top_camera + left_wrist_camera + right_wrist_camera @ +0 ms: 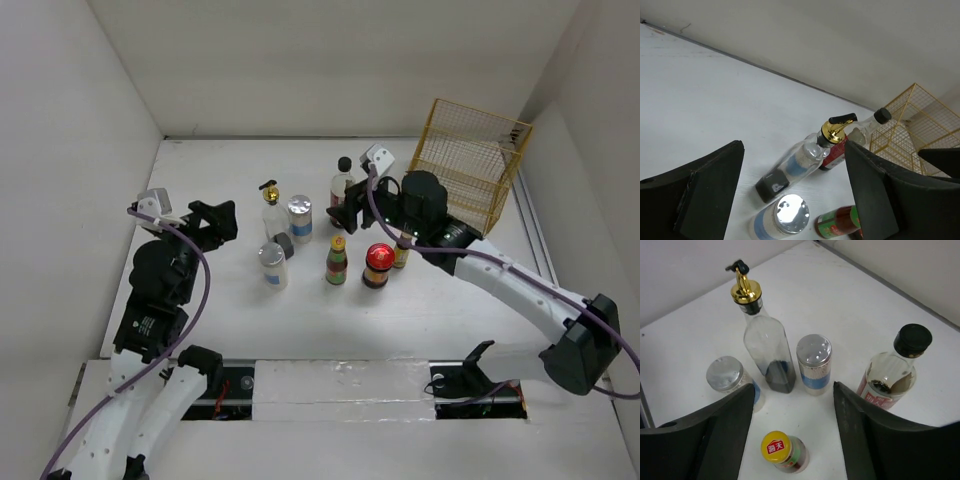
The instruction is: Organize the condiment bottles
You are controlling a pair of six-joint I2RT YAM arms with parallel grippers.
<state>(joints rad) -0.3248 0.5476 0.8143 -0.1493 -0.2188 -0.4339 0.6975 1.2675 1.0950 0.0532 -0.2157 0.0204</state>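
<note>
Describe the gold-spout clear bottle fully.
The gold-spout clear bottle stands upright on the white table, tall, square-sided, seemingly glass. A gold pourer with a black flip cap tops its neck. It looks nearly empty, with a dark patch near its base. A silver-lidded shaker stands close beside it; whether they touch is unclear.

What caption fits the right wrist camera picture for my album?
Standing on a white table: gold-spouted clear glass bottle, two silver-lidded shakers, black-capped bottle, yellow-capped sauce bottle.

My fingers (700,440) matte black, clear bottle (765,347) gold-spouted, shakers (813,365) white-blue with silver lids, sauce bottle (776,447) yellow-capped, jar (377,267) red-lidded, wire basket (480,130) yellow
</note>
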